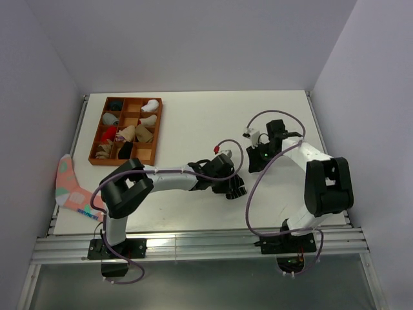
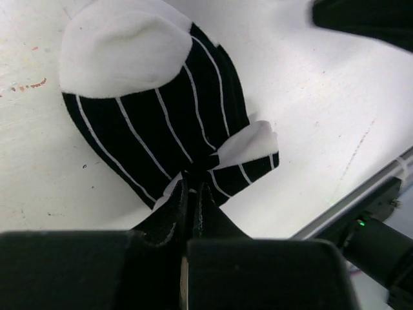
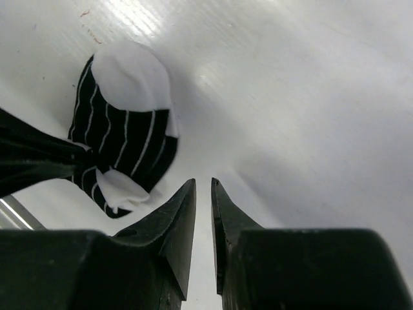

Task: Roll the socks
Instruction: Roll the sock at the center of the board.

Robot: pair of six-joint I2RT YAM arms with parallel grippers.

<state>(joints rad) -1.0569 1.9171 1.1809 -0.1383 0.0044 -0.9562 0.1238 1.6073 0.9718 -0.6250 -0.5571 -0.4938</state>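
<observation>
Left claw (image 2: 193, 188) is clamped tight on the striped sock (image 2: 161, 123), and you can see black fabric pinched right between the fingertips in the left wrist view. The sock lies bunched on the worktop (image 1: 193, 123), near the middle and towards the front, black with thin white lines. Its white toe cap is at the far end from the grip, and a second white patch sits just beside the pinch.

Over to the right claw (image 3: 203, 187): fingers drawn in to a narrow slit, nothing between them, tips over bare worktop. The sock is just off to its left, close but not touching, with the left claw's dark fingers reaching in from the edge of that view.

Up top, both arms meet mid-worktop. A brown tray (image 1: 126, 131) of sock bundles sits at the far left. A pink sock (image 1: 68, 184) lies at the left edge.
</observation>
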